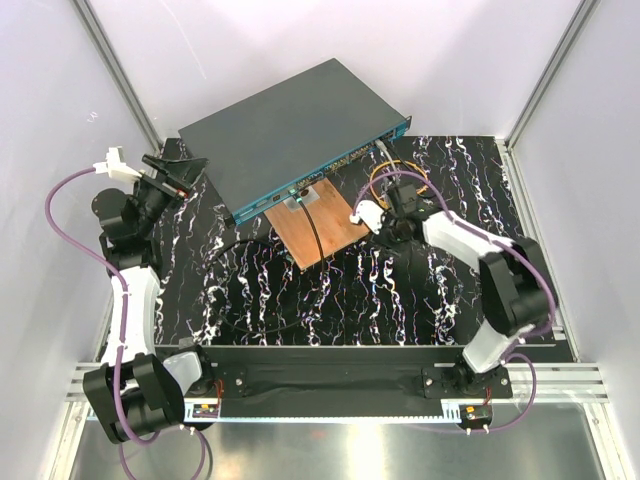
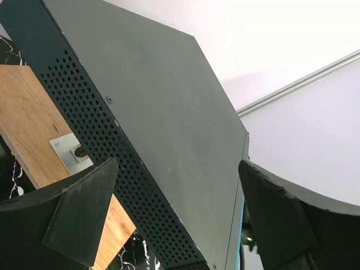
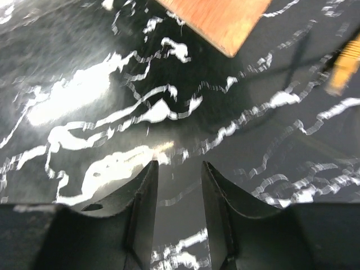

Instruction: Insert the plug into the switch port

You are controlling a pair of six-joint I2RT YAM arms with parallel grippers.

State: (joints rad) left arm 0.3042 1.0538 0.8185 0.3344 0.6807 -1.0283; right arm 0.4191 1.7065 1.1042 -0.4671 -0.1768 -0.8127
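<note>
The switch (image 1: 295, 130) is a flat dark blue-grey box lying askew at the back, its teal front face (image 1: 330, 180) turned toward the mat. In the left wrist view its top and perforated side (image 2: 169, 112) fill the frame. My left gripper (image 1: 185, 172) is open and empty by the switch's left corner; its jaws (image 2: 174, 214) stand wide apart. My right gripper (image 1: 388, 222) hovers over the mat in front of the switch, jaws (image 3: 180, 166) a little apart with nothing between them. A blurred yellow cable end (image 3: 344, 64) lies to its right; yellow cable loops (image 1: 388, 178) show near the front face.
A brown wooden board (image 1: 322, 225) lies against the switch's front, also seen in the wrist views (image 2: 28, 124) (image 3: 225, 19). A black cable (image 1: 250, 290) runs from it across the marbled black mat (image 1: 400, 300). A grey cable (image 1: 383, 150) reaches the switch front. White walls enclose the cell.
</note>
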